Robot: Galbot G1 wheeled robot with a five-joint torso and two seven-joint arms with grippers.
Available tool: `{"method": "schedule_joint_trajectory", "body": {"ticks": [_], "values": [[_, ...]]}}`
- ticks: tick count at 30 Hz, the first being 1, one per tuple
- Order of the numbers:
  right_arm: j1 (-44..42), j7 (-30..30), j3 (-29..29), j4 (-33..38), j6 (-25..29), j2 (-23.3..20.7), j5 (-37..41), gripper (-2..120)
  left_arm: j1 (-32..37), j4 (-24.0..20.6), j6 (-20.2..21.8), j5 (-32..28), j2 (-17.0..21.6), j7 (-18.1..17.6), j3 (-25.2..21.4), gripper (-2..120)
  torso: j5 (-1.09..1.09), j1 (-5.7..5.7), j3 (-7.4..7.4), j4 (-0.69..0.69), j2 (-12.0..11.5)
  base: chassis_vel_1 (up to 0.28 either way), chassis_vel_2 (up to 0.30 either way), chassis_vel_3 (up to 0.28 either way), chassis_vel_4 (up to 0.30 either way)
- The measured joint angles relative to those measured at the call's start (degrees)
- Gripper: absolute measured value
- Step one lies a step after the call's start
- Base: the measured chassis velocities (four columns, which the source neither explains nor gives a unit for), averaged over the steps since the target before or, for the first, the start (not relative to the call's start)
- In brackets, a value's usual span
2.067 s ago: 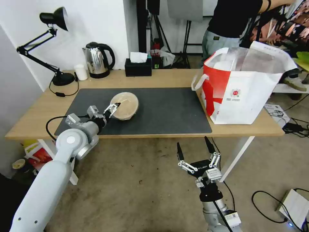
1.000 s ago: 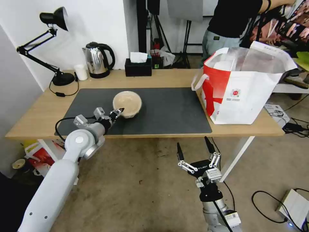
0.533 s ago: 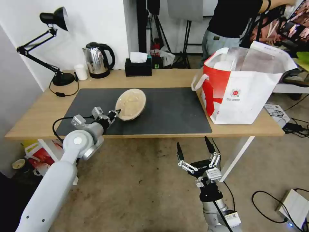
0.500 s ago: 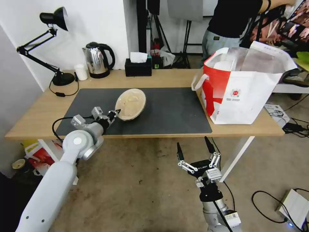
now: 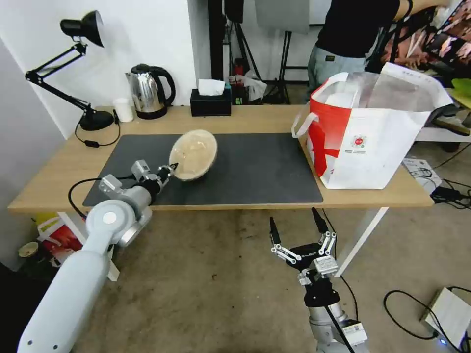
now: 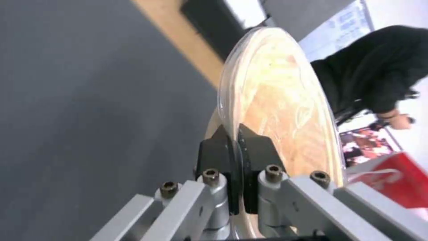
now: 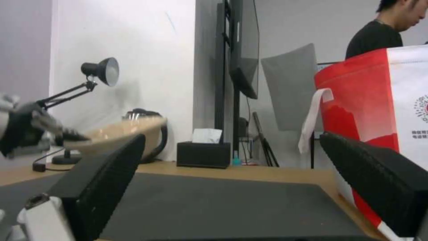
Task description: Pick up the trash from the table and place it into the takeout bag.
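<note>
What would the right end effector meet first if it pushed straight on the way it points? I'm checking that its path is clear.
Probably nothing close. The open right end effector hangs before the table, aimed across the dark mat; past the far edge stands the black tissue box, though depth is unclear.

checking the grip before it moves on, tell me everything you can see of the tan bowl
The tan bowl is round, with a clear lid over pale contents. The left gripper is shut on its near rim, both fingers pinching the edge. It is tilted and lifted clear of the grey mat on the table.
</note>
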Motion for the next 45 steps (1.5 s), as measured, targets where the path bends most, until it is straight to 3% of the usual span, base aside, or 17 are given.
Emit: {"method": "schedule_joint_trajectory", "body": {"ticks": [5,9,13,16,22,26,30,43,45], "values": [[0.0,0.0,0.0,0.0,0.0,0.0,0.0,100,-1.1,-2.6,-0.2,-1.9,2.0,0.0,-0.5,0,0.00,0.00,0.00,0.01,0.0,0.000,0.000,0.000,0.000],[0.0,0.0,0.0,0.0,0.0,0.0,0.0,100,-6.7,-3.4,-1.2,-3.6,5.1,1.5,2.7,0,-0.01,0.00,0.01,0.00,0.0,0.000,0.000,0.000,0.000],[0.0,0.0,0.0,0.0,0.0,0.0,0.0,100,-12.4,-2.3,-2.3,-4.5,7.2,3.2,6.9,0,0.00,0.00,0.01,0.00,0.0,0.000,0.000,0.000,0.000],[0.0,0.0,0.0,0.0,0.0,0.0,0.0,100,-20.3,-0.6,-3.4,-6.1,9.0,5.1,12.7,0,0.00,0.00,0.01,0.00,0.0,0.000,0.000,0.000,0.000],[0.0,0.0,0.0,0.0,0.0,0.0,0.0,100,-31.8,3.7,-3.6,-8.6,9.6,6.2,20.5,0,0.01,0.00,0.01,0.00,0.0,0.000,0.000,0.000,0.000],[0.0,0.0,0.0,0.0,0.0,0.0,0.0,100,-42.2,10.6,-3.7,-9.5,7.4,7.2,29.2,0,0.02,0.00,0.01,-0.01,0.0,0.000,0.000,0.000,0.000],[0.0,0.0,0.0,0.0,0.0,0.0,0.0,100,-46.2,14.1,-3.7,-9.5,4.8,7.4,33.4,0,0.00,0.01,0.01,0.00,0.0,0.000,0.000,0.000,0.000],[0.0,0.0,0.0,0.0,0.0,0.0,0.0,100,-54.6,23.5,-3.5,-8.9,-5.7,7.7,41.4,0,0.01,0.00,0.00,0.00,0.0,0.000,0.000,0.000,0.000],[0.0,0.0,0.0,0.0,0.0,0.0,0.0,100,-54.7,23.6,-3.5,-8.8,-5.9,7.7,41.5,0,0.01,0.00,0.00,0.00,0.0,0.000,0.000,0.000,0.000]]}}
